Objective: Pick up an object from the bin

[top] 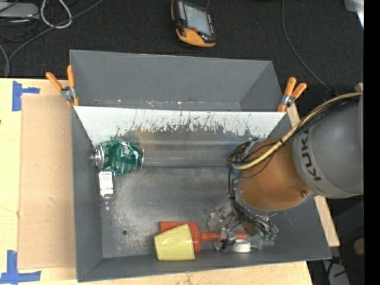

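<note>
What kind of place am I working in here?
Probably a robotics lab bench: a KUKA arm over a grey metal bin, with loose cables and an orange-edged handheld controller behind it.

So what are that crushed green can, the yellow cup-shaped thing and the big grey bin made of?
The crushed green can looks like thin metal, probably aluminium: it is dented and its round end shines silver. The yellow cup-shaped thing seems to be matte plastic, evenly coloured with no glare. The grey bin looks like dull sheet metal, with dark scratches across its back slope.
</note>
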